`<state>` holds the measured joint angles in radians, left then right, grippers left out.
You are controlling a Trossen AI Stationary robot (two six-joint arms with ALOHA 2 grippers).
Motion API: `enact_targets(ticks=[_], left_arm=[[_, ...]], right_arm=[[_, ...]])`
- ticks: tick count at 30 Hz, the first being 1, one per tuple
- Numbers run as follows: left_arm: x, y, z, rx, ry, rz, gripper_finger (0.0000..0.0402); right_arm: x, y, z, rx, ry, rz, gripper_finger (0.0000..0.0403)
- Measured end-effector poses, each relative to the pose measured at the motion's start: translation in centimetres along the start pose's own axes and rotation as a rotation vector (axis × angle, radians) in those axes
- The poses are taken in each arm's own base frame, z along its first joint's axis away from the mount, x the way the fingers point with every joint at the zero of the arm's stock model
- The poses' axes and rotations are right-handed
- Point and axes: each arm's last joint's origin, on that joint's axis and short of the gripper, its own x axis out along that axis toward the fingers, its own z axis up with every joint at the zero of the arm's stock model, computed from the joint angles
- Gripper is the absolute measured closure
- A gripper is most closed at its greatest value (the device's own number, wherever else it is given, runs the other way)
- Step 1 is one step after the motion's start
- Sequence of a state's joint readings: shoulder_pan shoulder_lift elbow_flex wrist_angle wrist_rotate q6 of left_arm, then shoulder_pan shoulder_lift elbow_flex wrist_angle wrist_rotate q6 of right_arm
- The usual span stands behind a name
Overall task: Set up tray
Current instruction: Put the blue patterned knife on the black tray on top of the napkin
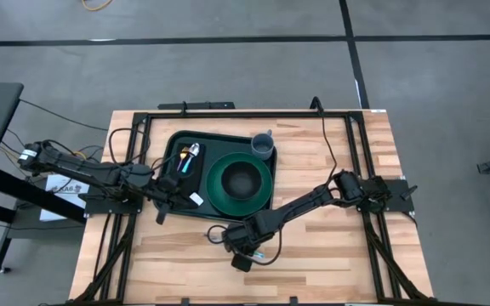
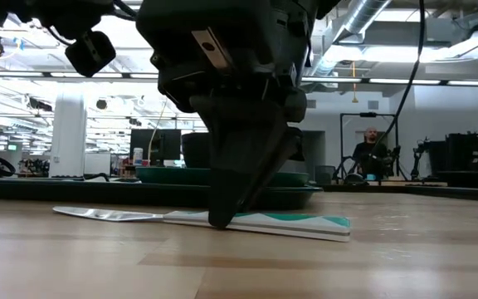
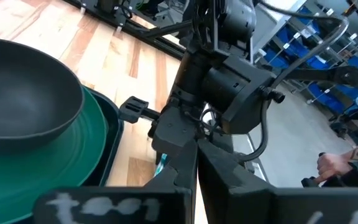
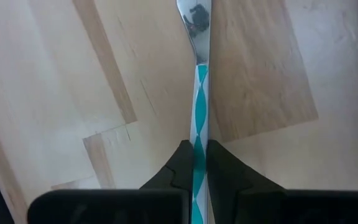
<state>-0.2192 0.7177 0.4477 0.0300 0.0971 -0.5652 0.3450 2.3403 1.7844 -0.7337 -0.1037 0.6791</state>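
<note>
The dark green tray point(image 1: 175, 146) lies on the table's far left part. It holds a green plate point(image 1: 262, 197) with a dark bowl point(image 1: 241, 178), a grey cup point(image 1: 263, 144) and small items point(image 1: 189, 158). A utensil with a teal-and-white handle point(image 4: 198, 106) lies flat on the wood just near of the tray. My right gripper point(image 1: 243, 248) points down at the utensil and is shut on it. My left gripper point(image 1: 196, 204) hovers over the tray's near edge. Its fingers point(image 3: 179, 180) are shut on nothing. My right gripper point(image 4: 197, 163) pinches the utensil's handle point(image 4: 198, 127) between its two fingers point(image 4: 179, 167). It comes from above, pointing down, with one finger on each long side of the handle. In the low view the utensil point(image 2: 305, 223) rests flat on the table under the fingertips point(image 2: 221, 218).
A black frame point(image 1: 228, 112) runs around the table's edges. Bare wood point(image 1: 330, 263) lies to the right of and nearer than the right gripper. The two arms stand close together at the tray's near edge. A person point(image 2: 370, 149) sits in the room beyond the table.
</note>
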Motion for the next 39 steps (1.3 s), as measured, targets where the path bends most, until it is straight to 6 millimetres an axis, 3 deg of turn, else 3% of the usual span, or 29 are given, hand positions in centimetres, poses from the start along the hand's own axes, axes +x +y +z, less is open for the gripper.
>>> enact_targets(ticks=[15,24,31,39], left_arm=[[-4.6,0.0,0.1,-0.031,-0.123,0.12,0.0402],[-6.0,0.0,0.3,-0.033,-0.204,0.154,0.0402],[-6.0,0.0,0.2,-0.026,-0.202,0.157,0.0402],[-6.7,-0.1,1.3,0.019,-0.31,0.325,0.0401]], right_arm=[[-3.7,3.0,2.2,-0.029,-0.09,0.066,0.0388],[-8.9,4.2,5.3,-0.004,-0.24,0.185,0.0388],[-13.3,3.2,7.6,0.023,-0.368,0.194,0.0388],[-14.9,-1.2,9.2,0.116,-0.334,0.112,0.0388]])
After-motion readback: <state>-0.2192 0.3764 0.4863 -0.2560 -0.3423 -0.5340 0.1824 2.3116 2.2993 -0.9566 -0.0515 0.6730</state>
